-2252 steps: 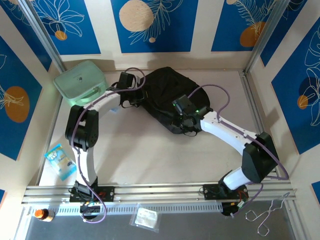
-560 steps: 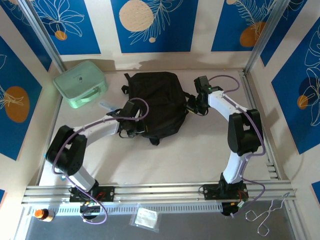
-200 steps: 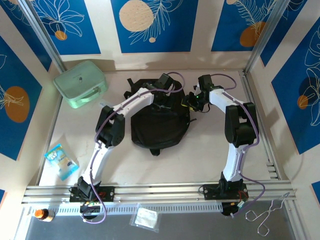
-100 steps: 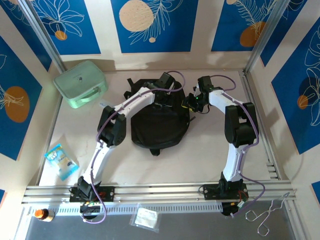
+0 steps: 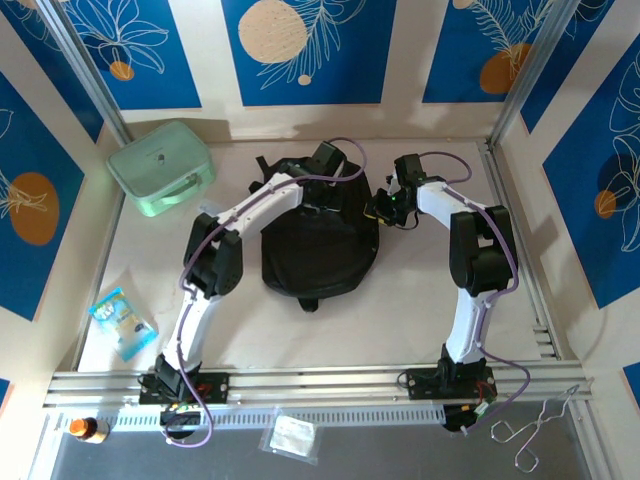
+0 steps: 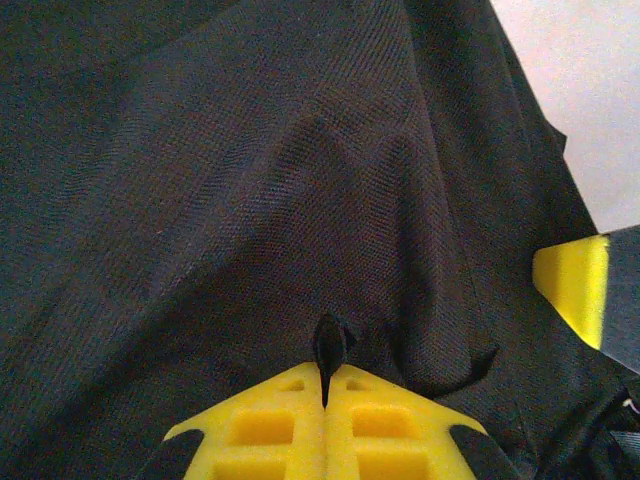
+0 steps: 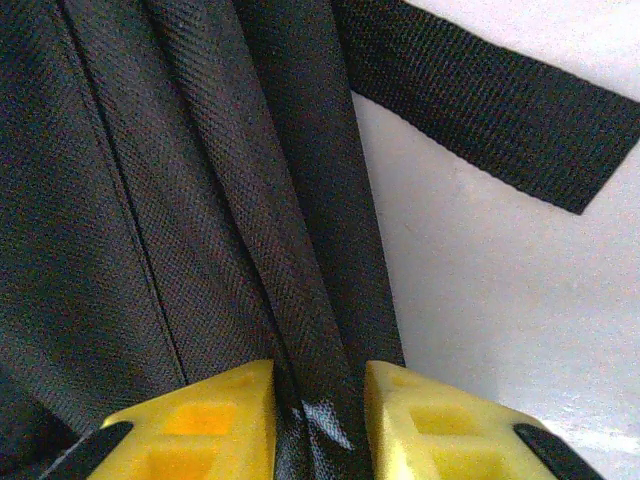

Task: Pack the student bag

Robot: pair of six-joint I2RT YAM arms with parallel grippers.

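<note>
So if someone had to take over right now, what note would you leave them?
Left gripper: jaws shut, pinching a small black nub near the far end of the student bag; fabric or zip pull, cannot tell.
Right gripper: jaws closed on a fold at the bag's right edge.
The bag lies mid-table; the mint-green case sits back left and the blue packet near left, both outside it.
Done: both arms grip the bag.
To do: probably open it, then load items.
</note>
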